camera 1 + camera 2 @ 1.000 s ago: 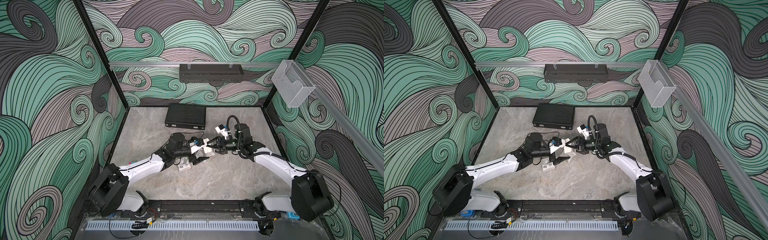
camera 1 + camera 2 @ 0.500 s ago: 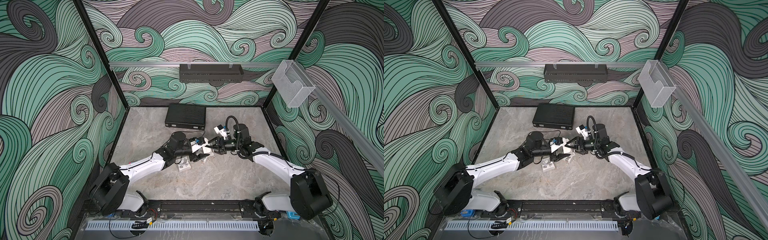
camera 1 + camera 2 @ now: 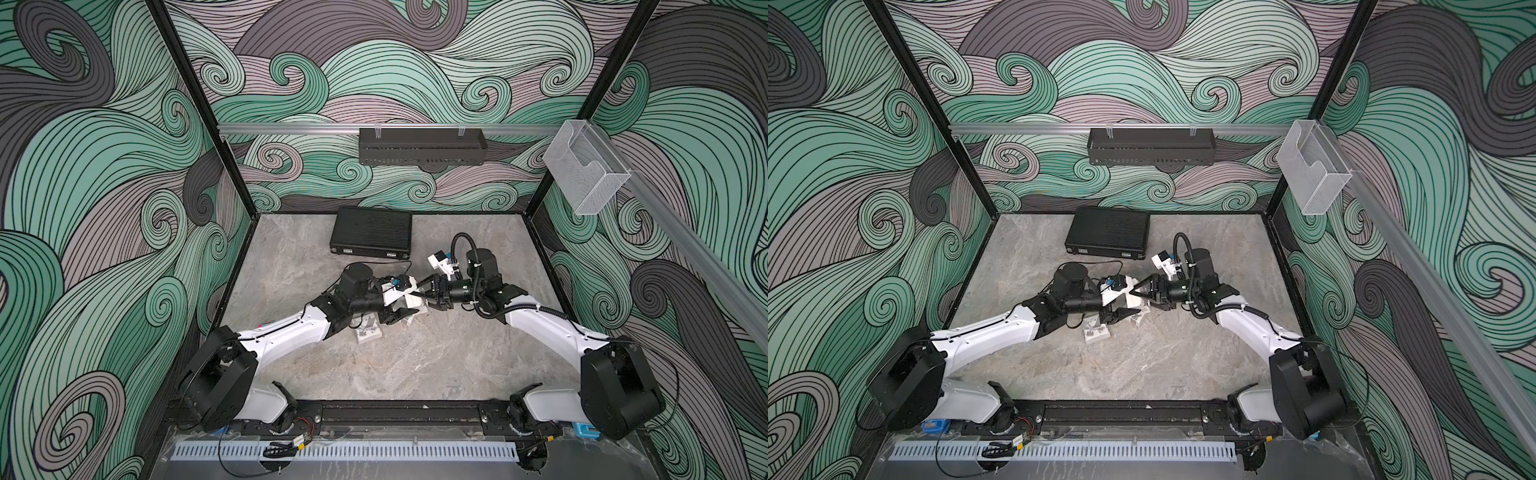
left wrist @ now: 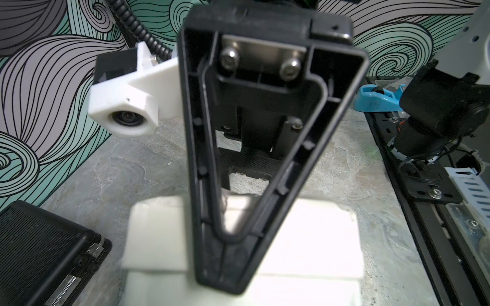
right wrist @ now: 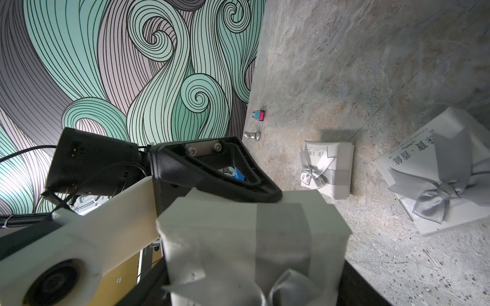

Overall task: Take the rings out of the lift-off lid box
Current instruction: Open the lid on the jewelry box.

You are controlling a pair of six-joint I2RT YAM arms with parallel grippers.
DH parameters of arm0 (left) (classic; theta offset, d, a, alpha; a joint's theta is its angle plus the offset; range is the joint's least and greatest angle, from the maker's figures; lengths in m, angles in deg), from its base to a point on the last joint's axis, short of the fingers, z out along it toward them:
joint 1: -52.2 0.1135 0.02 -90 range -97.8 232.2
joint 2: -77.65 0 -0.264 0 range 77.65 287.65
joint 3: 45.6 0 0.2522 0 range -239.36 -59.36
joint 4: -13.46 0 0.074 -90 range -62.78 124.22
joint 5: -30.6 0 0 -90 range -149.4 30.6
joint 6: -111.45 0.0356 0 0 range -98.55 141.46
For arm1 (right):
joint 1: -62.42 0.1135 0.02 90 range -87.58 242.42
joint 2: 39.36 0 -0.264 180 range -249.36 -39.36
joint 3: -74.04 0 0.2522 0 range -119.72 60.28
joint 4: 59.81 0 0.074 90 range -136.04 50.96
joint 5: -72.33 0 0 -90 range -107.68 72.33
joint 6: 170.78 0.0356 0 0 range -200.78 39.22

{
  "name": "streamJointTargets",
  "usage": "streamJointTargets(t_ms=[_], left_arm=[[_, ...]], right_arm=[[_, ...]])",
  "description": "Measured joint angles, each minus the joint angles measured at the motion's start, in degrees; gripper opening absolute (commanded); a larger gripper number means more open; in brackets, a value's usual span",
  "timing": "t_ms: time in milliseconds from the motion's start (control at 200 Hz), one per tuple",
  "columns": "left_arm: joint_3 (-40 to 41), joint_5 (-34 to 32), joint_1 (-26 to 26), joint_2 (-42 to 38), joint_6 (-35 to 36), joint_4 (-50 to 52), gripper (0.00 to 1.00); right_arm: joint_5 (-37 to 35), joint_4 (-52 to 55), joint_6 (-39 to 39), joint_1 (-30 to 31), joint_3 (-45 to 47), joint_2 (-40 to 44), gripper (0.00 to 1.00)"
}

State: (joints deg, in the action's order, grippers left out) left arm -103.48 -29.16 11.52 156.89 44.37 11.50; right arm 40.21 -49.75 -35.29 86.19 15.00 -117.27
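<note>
One lift-off lid box (image 5: 252, 233) is held wide-jawed by the right gripper (image 3: 417, 293). It lies just right of the left gripper (image 3: 399, 313), touching it; that grip is unclear.

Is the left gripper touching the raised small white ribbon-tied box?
Touching. Right wrist view: a black finger of the left gripper lies against the raised small white ribbon-tied box.

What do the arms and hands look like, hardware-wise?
Left arm and right arm: white links, black joints, black cables; corrugated hose on the right. Left hand, right hand: black open-frame triangular fingers, white camera mounts.
</note>
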Motion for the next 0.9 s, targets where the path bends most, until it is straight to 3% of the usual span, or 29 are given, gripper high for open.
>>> streamJointTargets(t_ms=[736,901], left_arm=[[0.0,-0.2,-0.3,-0.8,1.2,2.4,0.67],[0.0,-0.2,-0.4,-0.8,1.6,2.9,0.81]], right_arm=[[1.0,0.0,0.2,-0.3,0.7,0.0,0.75],[1.1,-0.2,0.2,-0.3,0.7,0.0,0.75]])
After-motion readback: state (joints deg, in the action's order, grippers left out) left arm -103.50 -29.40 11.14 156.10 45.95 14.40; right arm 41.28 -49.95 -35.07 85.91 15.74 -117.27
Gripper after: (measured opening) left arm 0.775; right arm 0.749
